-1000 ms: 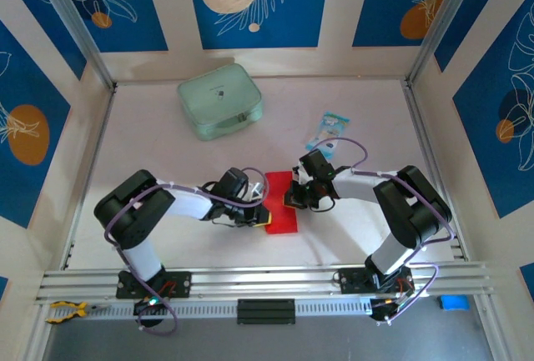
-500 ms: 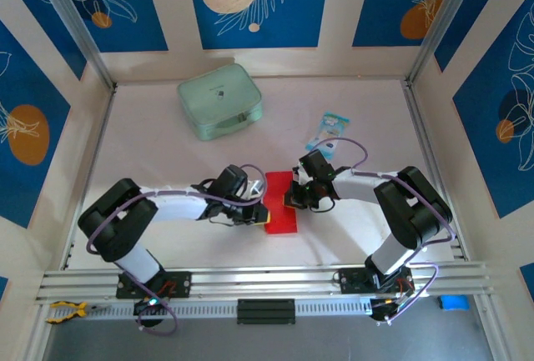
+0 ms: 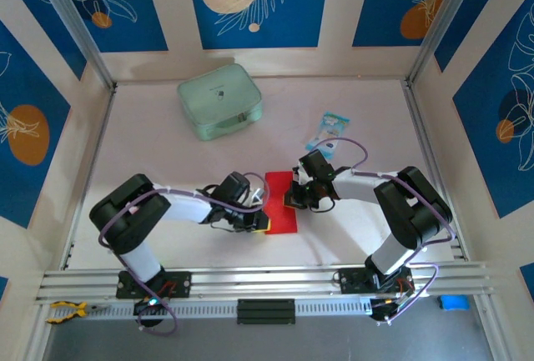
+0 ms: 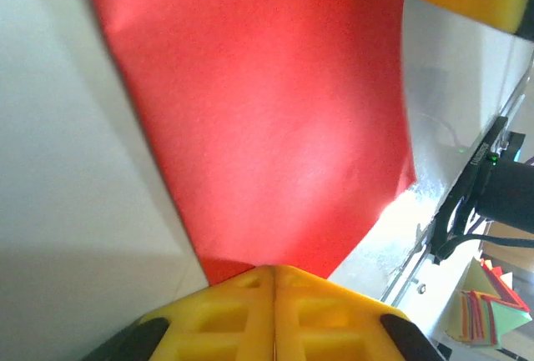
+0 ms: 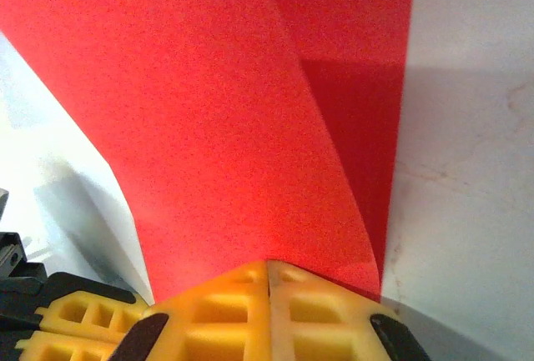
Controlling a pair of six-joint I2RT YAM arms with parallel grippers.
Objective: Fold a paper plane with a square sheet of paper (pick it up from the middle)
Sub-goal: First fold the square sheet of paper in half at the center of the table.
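- Jaws of the left gripper (image 3: 264, 222) are seen pressed together, yellow tip to yellow tip, at the left edge of the square sheet of paper (image 3: 282, 213), towards its near corner. Whether any paper is caught between them cannot be told.
- In the left wrist view, the tips of the left gripper (image 4: 274, 279) are met by the sheet's edge, and the square sheet of paper (image 4: 267, 119) is spread beyond them over the pale worktop (image 4: 67, 169).
- Jaws of the right gripper (image 3: 289, 200) are closed too — the narrow end of a raised flap of the sheet is pinched between them.
- In the right wrist view, the flap (image 5: 192, 111) is seen running straight into the tips of the right gripper (image 5: 268, 271). A dark shadow is cast by it on the red layer lying below.
- The sheet is found on the worktop (image 3: 150, 152) between the two arms, towards the near middle — from above it is seen as a narrow red oblong.
- A pale green pouch (image 3: 219, 100) is set well apart at the far left, and a small blue-white packet (image 3: 328, 131) lies beyond the right gripper.
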